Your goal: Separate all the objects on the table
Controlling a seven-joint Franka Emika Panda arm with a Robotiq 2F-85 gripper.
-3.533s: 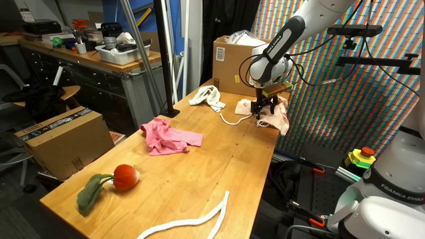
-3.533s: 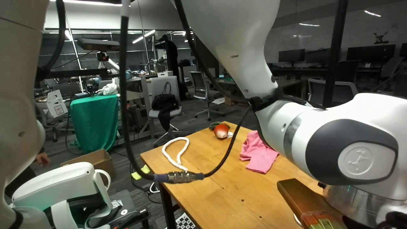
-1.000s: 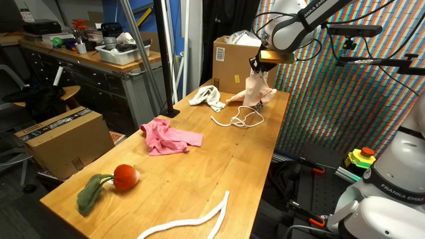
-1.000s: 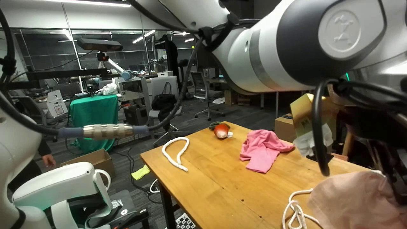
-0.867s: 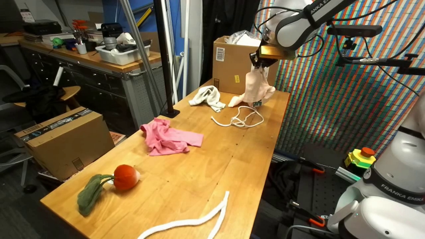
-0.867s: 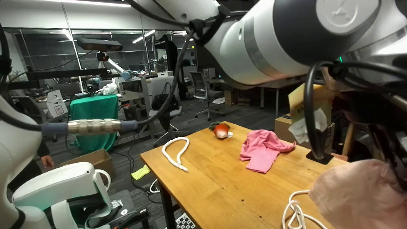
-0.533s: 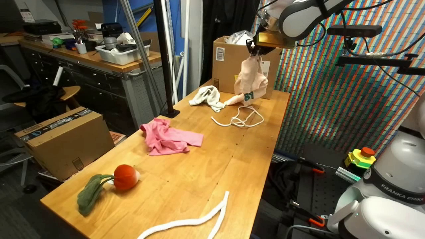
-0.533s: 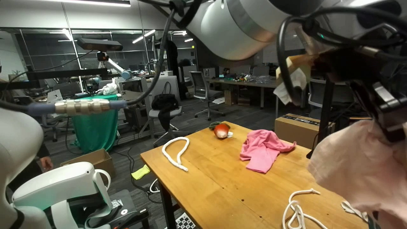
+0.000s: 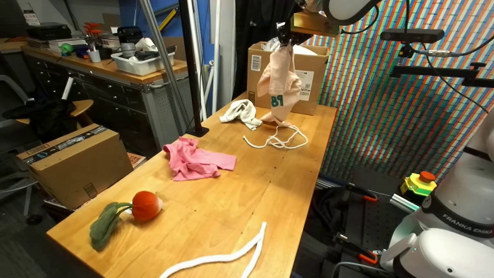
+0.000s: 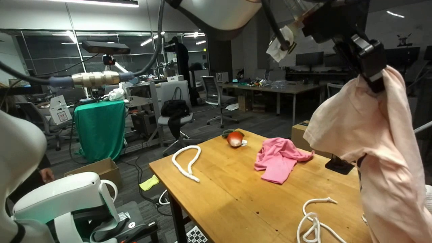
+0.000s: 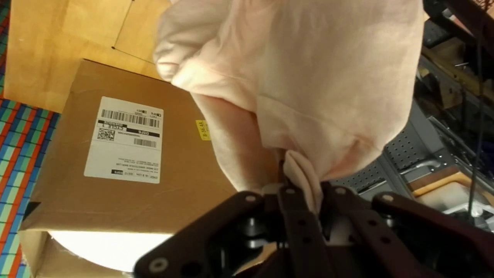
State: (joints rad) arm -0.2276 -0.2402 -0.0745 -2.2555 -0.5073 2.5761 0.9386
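Where the white robot arm (image 10: 219, 13) enters at the top of both exterior views, its black jaws are clamped on a fold of a pale peach-pink cloth garment (image 9: 283, 75); the wrist view shows the pinched fabric caught between them. Garment hangs limp in the air over one end of the long brown wooden table (image 9: 231, 200), teal-green figures on the cloth. In an exterior view it overlaps an open brown cardboard box (image 11: 181, 166) standing at that end, a white printed label (image 11: 123, 139) on the side. Lower tip down low, close to a crumpled off-white cloth (image 9: 243, 108) and to a thin white cord (image 10: 316, 220) lying in loose, crossing loops; contact with either, or with the wood, cannot be told. Then a stretch of tabletop, and a bright pink cloth garment (image 9: 197, 162), rumpled, near the long edge, not far from the square black foot of an upright post (image 9: 198, 132). Farther along, apart from the pink piece, a round red-orange plush vegetable (image 9: 146, 205) on its side, whitish at the tip, long green leaves trailing. Across from it, near a corner, a thick white rope (image 9: 216, 259) bent into a pointed loop, wood showing between the two.
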